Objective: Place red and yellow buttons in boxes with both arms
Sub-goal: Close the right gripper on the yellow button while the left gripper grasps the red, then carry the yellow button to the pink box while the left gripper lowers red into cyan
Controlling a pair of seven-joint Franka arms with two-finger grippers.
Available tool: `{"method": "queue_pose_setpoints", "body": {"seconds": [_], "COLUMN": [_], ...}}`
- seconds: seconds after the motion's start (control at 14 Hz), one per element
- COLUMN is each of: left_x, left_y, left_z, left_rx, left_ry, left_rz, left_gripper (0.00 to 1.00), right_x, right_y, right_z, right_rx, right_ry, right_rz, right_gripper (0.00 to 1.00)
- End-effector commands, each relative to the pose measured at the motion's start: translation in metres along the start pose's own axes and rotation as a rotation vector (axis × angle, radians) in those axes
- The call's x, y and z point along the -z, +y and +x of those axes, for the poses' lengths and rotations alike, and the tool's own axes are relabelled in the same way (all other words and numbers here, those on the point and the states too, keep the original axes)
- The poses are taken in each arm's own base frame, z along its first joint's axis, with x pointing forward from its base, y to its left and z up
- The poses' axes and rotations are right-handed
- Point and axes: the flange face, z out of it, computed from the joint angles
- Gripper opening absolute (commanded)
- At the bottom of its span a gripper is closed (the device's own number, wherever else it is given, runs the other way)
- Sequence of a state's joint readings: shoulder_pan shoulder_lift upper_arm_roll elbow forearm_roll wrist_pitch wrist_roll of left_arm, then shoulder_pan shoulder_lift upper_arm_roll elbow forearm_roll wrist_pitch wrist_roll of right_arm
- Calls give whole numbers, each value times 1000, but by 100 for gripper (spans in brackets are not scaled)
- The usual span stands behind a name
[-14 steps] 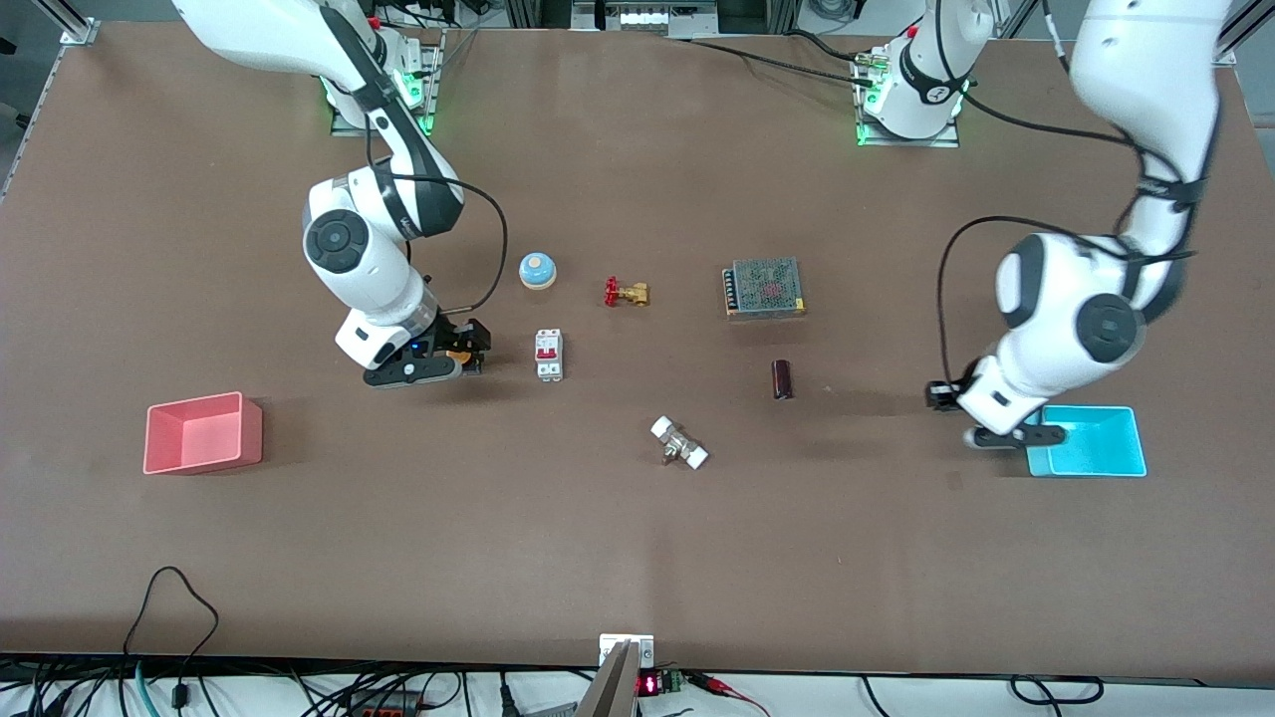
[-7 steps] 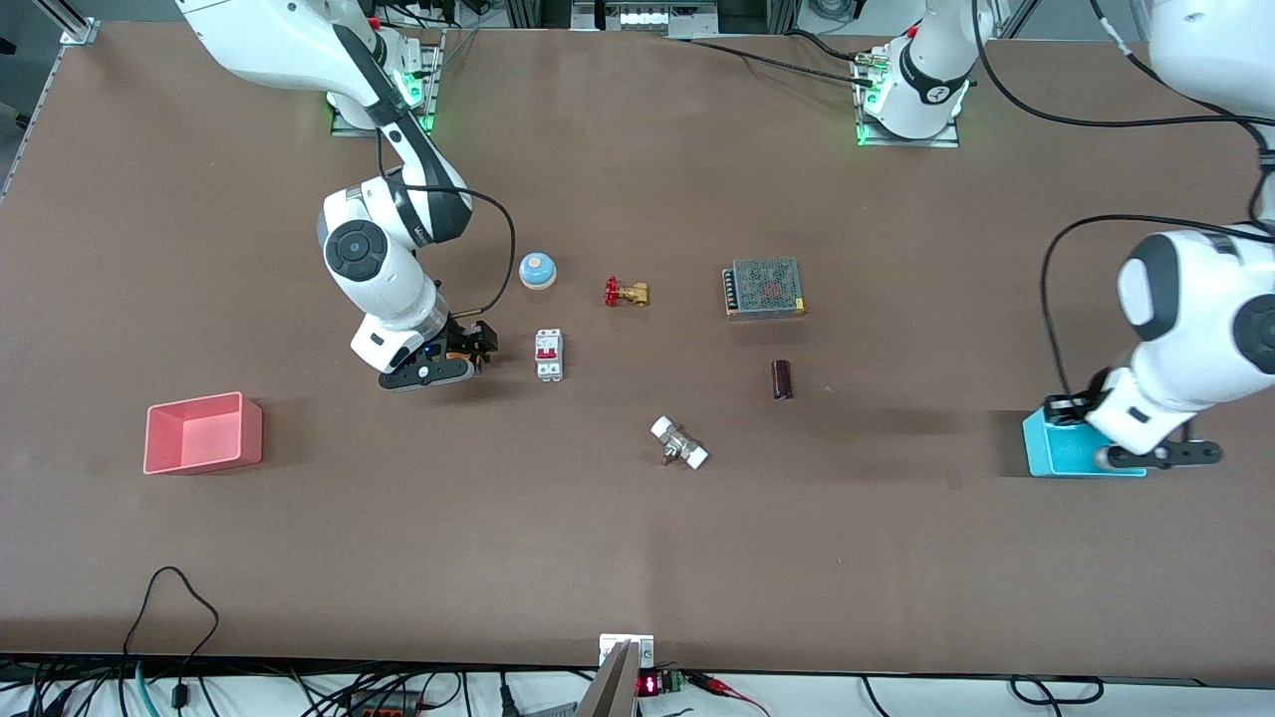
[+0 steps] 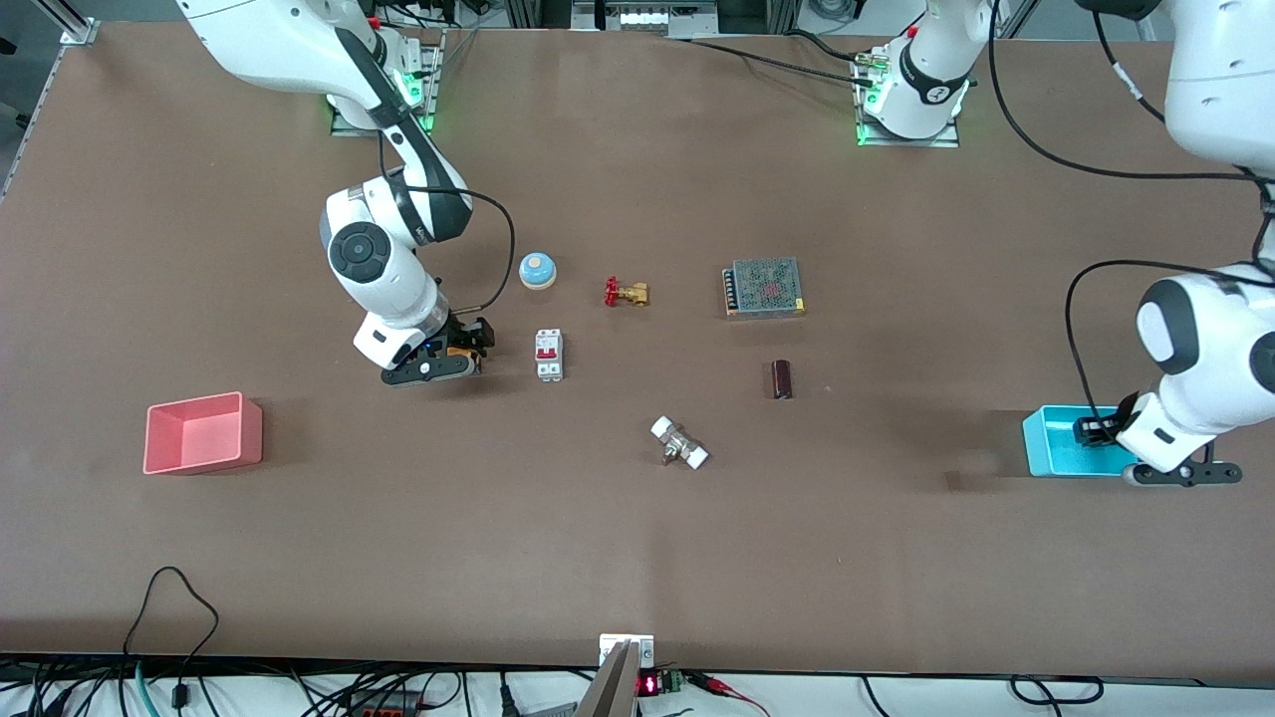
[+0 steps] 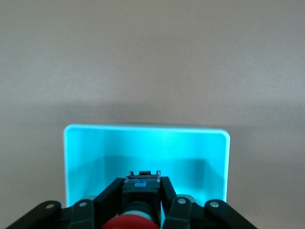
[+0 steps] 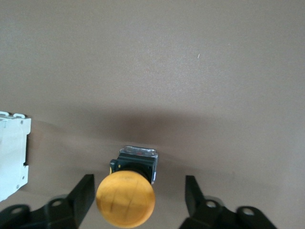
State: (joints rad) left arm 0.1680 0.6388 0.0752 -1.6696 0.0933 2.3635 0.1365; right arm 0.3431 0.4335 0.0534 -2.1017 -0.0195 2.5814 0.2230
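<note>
My left gripper [image 3: 1093, 430] is shut on the red button [image 4: 138, 222] and holds it over the cyan box [image 3: 1054, 445]. In the left wrist view the button's black body [image 4: 141, 183] sits between the fingers, with the cyan box [image 4: 86, 157] open below. My right gripper [image 3: 466, 349] is open and low at the table, its fingers [image 5: 86, 192] on either side of the yellow button [image 5: 125, 199]. Neither finger touches the button. Only an orange bit of the yellow button [image 3: 458, 352] shows in the front view. The pink box [image 3: 254, 438] stands empty toward the right arm's end.
A white circuit breaker [image 3: 548, 354] lies close beside the right gripper and also shows in the right wrist view [image 5: 12, 157]. A blue bell [image 3: 537, 269], brass valve [image 3: 626, 293], mesh power supply [image 3: 764, 287], dark cylinder [image 3: 783, 378] and white-ended fitting [image 3: 679, 443] lie mid-table.
My left gripper has carried the red button from beside the cyan box to over it. My right arm has shifted slightly; its gripper stays at the yellow button.
</note>
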Motion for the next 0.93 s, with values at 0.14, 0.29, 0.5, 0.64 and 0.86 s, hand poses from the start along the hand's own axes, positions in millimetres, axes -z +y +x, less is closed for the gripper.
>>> {"method": "queue_pose_setpoints", "body": {"seconds": [0.14,0.29,0.5,0.64,0.86], "left_x": [-14,-25,-34,-35,-34], "left_y": [-3,-1,0,-1,-1], "left_z": [4,1,-2,-2,-2], "left_rx": [-13,-14,-15,-13,-18], "left_ry": [3,-13,-28,-30,-28], "left_rz": [-4,-8,-12,-13,-13], "left_gripper": [33,33,33,40,96], "right_x": [4,4,5,21,95], "right_y": [0,0,-1,3,67], "right_z": [0,0,1,9,27], "right_rx": [18,18,22,36,79], "right_ry": [16,16,19,45,1], "right_rz": [0,0,-1,2,-18], "right_gripper": [50,36,23,21,20]}}
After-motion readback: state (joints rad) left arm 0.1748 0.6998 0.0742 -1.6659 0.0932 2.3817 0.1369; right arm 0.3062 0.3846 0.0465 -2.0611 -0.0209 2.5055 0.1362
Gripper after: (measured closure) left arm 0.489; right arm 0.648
